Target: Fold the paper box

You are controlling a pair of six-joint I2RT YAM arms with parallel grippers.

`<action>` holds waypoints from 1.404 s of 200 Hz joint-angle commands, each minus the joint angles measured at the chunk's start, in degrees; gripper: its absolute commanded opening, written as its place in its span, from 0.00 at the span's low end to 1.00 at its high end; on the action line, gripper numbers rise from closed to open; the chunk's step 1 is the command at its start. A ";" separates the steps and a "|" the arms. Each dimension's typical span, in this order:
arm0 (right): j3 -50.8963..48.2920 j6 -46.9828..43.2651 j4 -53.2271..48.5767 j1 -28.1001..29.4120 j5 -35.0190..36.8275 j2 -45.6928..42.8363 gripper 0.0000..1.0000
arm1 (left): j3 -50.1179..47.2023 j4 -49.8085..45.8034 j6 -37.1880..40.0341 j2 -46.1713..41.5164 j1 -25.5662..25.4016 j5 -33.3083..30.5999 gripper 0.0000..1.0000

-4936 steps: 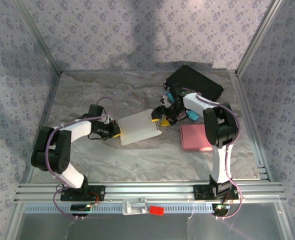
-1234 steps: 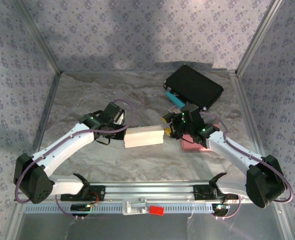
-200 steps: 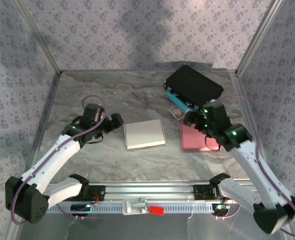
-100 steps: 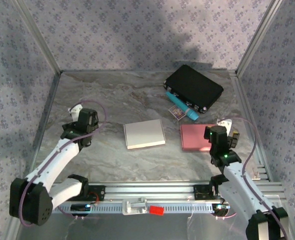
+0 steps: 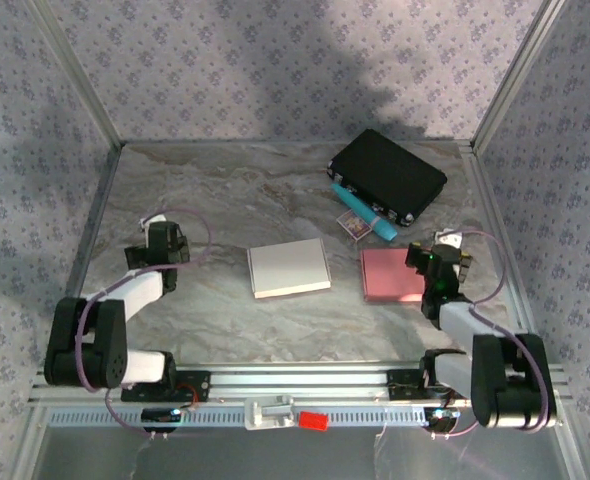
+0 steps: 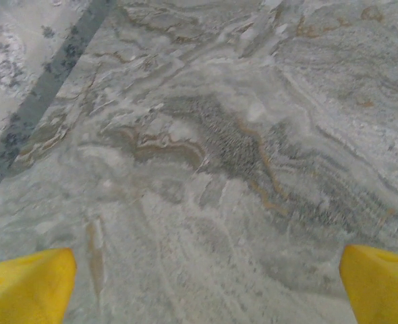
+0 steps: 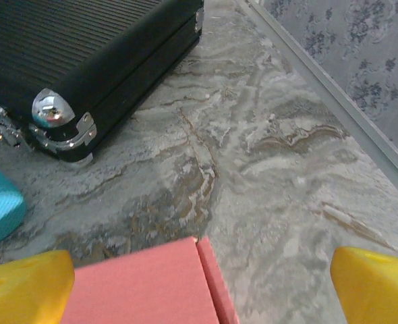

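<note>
On the table (image 5: 225, 190), a white box (image 5: 289, 268) lay flat between the arms.
Its long side ran left to right; the left jaws lay slightly nearer, with a pink pad (image 5: 392, 276) between it and the right jaws. Both jaws stood wide apart, empty.

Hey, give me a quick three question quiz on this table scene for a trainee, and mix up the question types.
1. True or false: the white paper box lies flat on the table, with neither arm touching it.
2. In the top view, what lies just right of the box? A: pink pad. B: a green bottle. C: a red bowl.
3. Fill in: the right fingers stand ___.
Key: 1 true; 2 A; 3 open.
</note>
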 commanded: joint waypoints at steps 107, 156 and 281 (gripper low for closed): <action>3.72 -2.25 23.63 -0.37 -2.57 19.18 0.99 | -4.50 32.48 4.00 8.52 4.84 17.37 1.00; 7.08 -4.19 19.55 1.56 -0.67 20.24 0.99 | -6.49 37.53 4.71 10.40 4.26 17.07 1.00; 7.39 -4.47 18.90 2.13 0.03 20.26 0.99 | -6.54 37.57 4.75 10.45 4.21 17.07 1.00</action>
